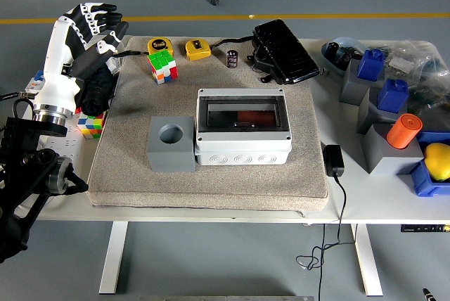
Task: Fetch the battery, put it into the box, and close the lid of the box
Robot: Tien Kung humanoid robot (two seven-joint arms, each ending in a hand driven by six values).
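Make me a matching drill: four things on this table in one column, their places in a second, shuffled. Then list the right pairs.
Things:
1. grey block with a round hole
2. orange cylinder
3. small dark battery
4. left hand

Places:
A. on a grey stand at the table's right side
B. raised over the table's far left corner
C. on the mat, touching the left of the white box
D. at the mat's far edge, right of the yellow tape measure

Pairs: 1-C, 2-A, 3-D, 4-B
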